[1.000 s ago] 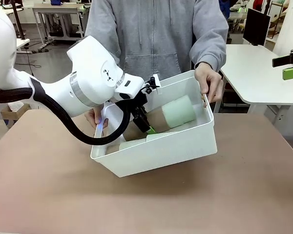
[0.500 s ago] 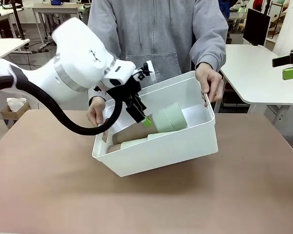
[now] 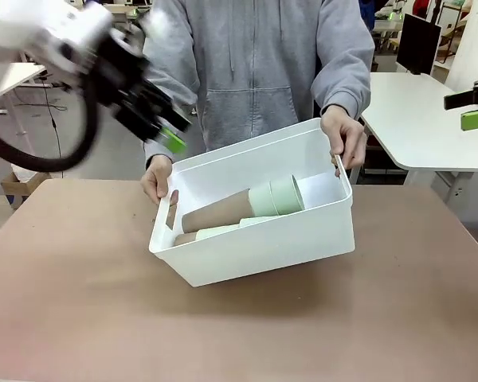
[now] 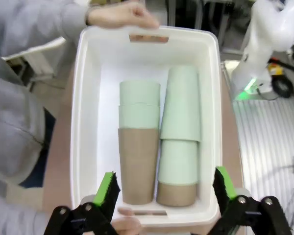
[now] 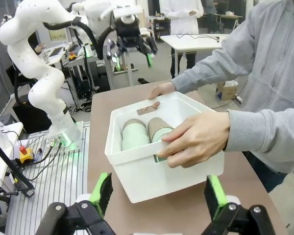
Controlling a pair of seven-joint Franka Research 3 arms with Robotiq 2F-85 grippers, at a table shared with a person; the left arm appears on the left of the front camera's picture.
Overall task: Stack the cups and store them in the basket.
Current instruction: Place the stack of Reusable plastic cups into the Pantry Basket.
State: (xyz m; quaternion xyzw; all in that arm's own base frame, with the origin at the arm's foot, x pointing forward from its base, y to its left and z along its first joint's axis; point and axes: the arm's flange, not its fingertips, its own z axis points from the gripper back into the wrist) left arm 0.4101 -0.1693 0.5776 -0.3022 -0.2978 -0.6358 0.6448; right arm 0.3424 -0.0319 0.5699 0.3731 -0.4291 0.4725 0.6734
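- The white basket (image 3: 255, 247) is tilted above the table (image 3: 80, 318), gripped at both ends by the person's hands (image 3: 342, 135).
- Nested cups (image 4: 138, 161) lie on their sides inside it.
- Left gripper (image 3: 161, 127) hangs up and left of the basket, jaws apart, empty.
- Right gripper (image 5: 157, 193) is well to the right of the basket, spread wide, empty.

The front camera sits low on the robot's side, looking across the table (image 3: 80, 318) at the person holding the basket (image 3: 255, 239). The left wrist camera looks steeply down into that basket (image 4: 83, 122) from close above. The right wrist camera views the same basket (image 5: 137, 171) from its end (farther off).
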